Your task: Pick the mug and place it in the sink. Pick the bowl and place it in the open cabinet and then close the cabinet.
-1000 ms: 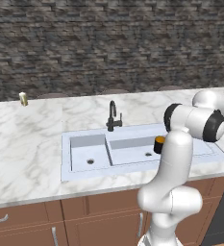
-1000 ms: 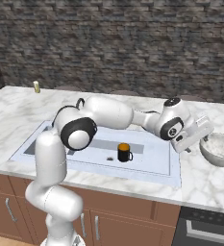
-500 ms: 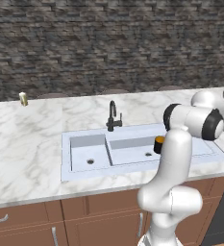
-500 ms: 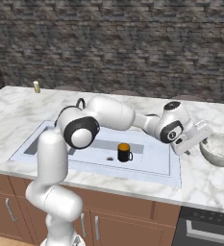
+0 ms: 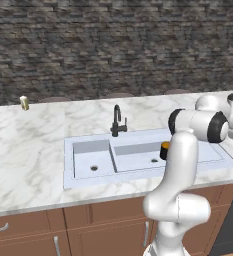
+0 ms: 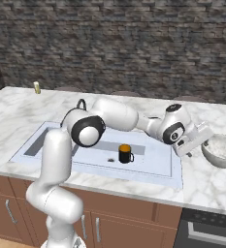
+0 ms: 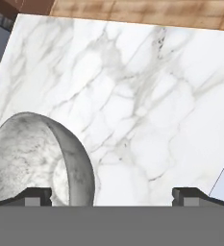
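Two cameras behind the arm look down at the same sink (image 5: 148, 155) from both sides; the hand camera looks closely at the counter (image 7: 147, 96).

Mug (image 6: 125, 154): small, black, orange inside, upright in larger right basin of sink (image 6: 168, 170), handle to its right. Sink: pale blue-white, double basin, black curved faucet. Bowl (image 6: 222, 150): mottled grey-white, upright on marble tabletop right of sink.

You've got one mug (image 6: 125, 154), down in the sink's (image 6: 172, 177) big basin behind the pincer (image 6: 201, 137). One bowl (image 6: 223, 149) just ahead of its tips. One sink, two basins, one faucet (image 5: 118, 120). One small jar (image 6: 37, 87) well behind, by the wall.
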